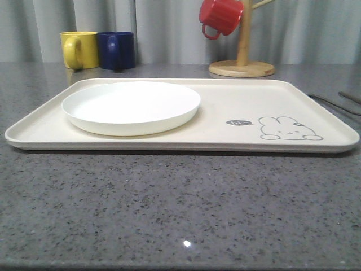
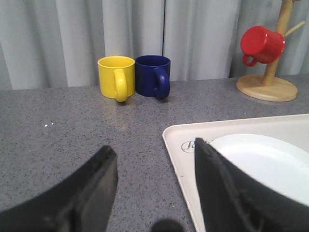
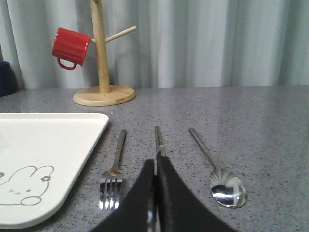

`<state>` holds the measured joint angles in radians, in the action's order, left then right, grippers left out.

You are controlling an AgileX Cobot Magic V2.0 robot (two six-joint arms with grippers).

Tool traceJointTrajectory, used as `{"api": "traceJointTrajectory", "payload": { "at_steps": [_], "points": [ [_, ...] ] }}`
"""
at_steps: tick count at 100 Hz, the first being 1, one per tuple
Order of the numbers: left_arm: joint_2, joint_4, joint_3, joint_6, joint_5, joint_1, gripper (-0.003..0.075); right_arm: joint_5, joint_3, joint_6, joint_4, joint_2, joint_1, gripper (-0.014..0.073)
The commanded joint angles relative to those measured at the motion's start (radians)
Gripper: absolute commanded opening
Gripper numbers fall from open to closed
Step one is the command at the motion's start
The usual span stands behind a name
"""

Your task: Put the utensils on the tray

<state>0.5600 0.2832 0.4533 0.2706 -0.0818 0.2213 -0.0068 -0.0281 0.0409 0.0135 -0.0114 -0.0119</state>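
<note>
Right gripper [image 3: 155,193] closed over knife [image 3: 157,137]

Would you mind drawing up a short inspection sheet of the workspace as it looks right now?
Surface: grey speckled countertop, dry and unmarked.
Job's things: fork, knife and spoon lie side by side on the counter beside the tray, none on it yet.
Clutter: white plate on the tray; yellow mug and blue mug at the back; red mug hanging on a wooden mug tree.
Grippers: left gripper part open over the counter left of the tray, holding nothing; right gripper shut, above the knife.
Cables: nothing seen.
Surroundings: pale grey curtain behind the counter.
</note>
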Motion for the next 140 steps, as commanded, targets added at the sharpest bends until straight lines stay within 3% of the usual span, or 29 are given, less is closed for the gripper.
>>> {"api": "traceJointTrajectory", "payload": {
  "at_steps": [1, 16, 31, 49, 82, 101, 120, 130, 140],
  "points": [
    [-0.051, 0.002, -0.021, 0.000, 0.093, 0.004, 0.0341, -0.087, 0.019, -0.004, -0.002, -0.021, -0.004, -0.0068],
    [-0.087, 0.002, -0.052, 0.000, 0.091, 0.004, 0.0216, -0.146, 0.019, -0.004, -0.002, -0.021, -0.004, -0.0068],
    [-0.089, 0.002, -0.052, 0.000, 0.095, 0.004, -0.0018, -0.120, 0.060, -0.004, -0.001, -0.021, -0.004, -0.0068],
    [-0.089, 0.002, -0.052, 0.000, 0.095, 0.004, -0.0018, 0.049, 0.233, -0.004, -0.001, 0.038, -0.004, -0.0068],
    [-0.089, 0.002, -0.052, 0.000, 0.091, 0.004, -0.0018, 0.597, 0.686, -0.004, -0.001, 0.438, -0.004, -0.0068],
    [-0.085, 0.002, -0.052, 0.000, 0.091, 0.004, -0.0018, 0.692, 0.863, -0.004, 0.037, 0.644, -0.004, -0.0068],
    [-0.085, 0.002, -0.052, 0.000, 0.091, 0.004, -0.0018, 0.666, 0.885, -0.004, 0.042, 0.749, -0.004, -0.0060],
    [-0.085, 0.002, -0.052, 0.000, 0.091, 0.004, -0.0018, 0.705, 0.885, -0.004, 0.052, 0.774, -0.004, 0.0031],
    [-0.085, 0.002, -0.052, 0.000, 0.091, 0.004, -0.0018, 0.733, 0.885, -0.004, 0.062, 0.783, -0.004, 0.0240]
  ]
}}
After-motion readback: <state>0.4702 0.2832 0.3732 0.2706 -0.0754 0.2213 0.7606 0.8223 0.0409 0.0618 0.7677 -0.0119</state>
